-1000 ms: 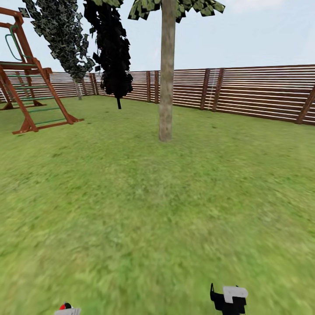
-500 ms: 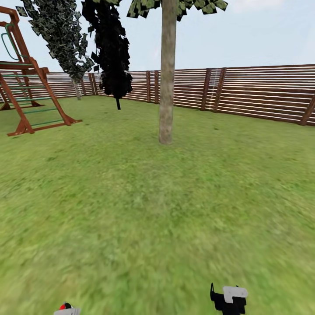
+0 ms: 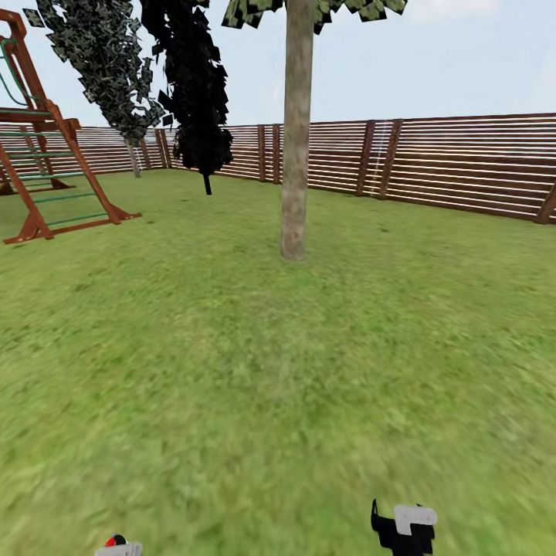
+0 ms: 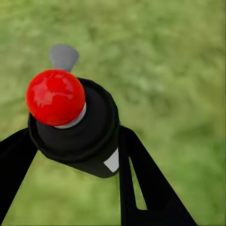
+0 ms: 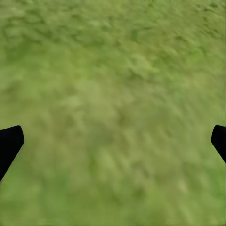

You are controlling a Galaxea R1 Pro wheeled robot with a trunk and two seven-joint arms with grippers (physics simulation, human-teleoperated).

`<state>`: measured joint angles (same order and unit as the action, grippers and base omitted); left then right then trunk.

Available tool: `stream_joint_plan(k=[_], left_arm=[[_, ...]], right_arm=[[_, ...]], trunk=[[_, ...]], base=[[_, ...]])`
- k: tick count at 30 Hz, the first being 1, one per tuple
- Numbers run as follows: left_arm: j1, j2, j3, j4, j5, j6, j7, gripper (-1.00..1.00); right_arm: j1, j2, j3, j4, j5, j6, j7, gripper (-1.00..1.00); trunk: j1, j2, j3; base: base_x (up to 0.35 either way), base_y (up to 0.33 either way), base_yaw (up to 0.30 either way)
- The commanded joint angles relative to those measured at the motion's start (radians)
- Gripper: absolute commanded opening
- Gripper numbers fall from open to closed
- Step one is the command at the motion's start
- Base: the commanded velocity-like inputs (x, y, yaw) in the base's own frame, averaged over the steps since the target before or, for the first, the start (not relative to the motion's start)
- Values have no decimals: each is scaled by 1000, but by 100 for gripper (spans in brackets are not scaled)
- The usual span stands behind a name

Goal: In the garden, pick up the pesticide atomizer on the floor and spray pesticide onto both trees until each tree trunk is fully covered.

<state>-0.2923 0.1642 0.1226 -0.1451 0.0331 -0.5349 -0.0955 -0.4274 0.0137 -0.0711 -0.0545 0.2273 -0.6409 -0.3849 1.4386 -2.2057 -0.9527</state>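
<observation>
Head view. You face a tree [image 3: 296,31] whose tree trunk [image 3: 295,139] stands at 12 o'clock on the lawn, well apart from you, with the slatted fence [image 3: 463,166] behind it. A black cypress-like tree [image 3: 193,85] rises at 11 o'clock and a climbing frame [image 3: 42,154] at 10 o'clock. At the lower edge, the cap of the pesticide atomizer [image 3: 117,546] shows at 7 o'clock and the right gripper [image 3: 405,529] at 5 o'clock.

Left wrist view. The left gripper [image 4: 75,155] has its two black fingers [image 4: 141,183] closed against the sides of the pesticide atomizer [image 4: 75,127], which is carried above the grass [image 4: 179,70] with its red knob [image 4: 55,97] facing the camera and a grey nozzle [image 4: 64,56] beyond it.

Right wrist view. Two black fingertips [image 5: 9,143] sit at opposite edges, spread wide with nothing between them but grass.

Step in hand, by judgement: the pick-up is done and you are on the approach to the trunk. The next move calls for closing the gap, then raising the nozzle toward the bark and sweeping its full height.

Writing: none legible; a small white patch [image 4: 113,161] on the atomizer carries no readable text.
</observation>
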Motion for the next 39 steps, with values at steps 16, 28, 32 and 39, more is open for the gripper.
stream_joint_plan(k=[16,28,32,39], left_arm=[[-1,0,8,1,4,-2,-10,-100],[-1,0,8,1,4,-2,-10,-100],[-1,0,8,1,4,-2,-10,-100],[-1,0,8,1,4,-3,-10,-100]], right_arm=[[-1,3,-7,1,11,-2,-6,100],[-1,2,-7,1,10,-2,-7,100],[-1,1,-7,1,9,-2,-7,100],[-1,1,-7,1,10,-2,-6,100]], trunk=[[0,0,-1],[0,0,-1],[0,0,-1],[0,0,-1]], base=[[338,0,0],[338,0,0],[338,0,0],[338,0,0]])
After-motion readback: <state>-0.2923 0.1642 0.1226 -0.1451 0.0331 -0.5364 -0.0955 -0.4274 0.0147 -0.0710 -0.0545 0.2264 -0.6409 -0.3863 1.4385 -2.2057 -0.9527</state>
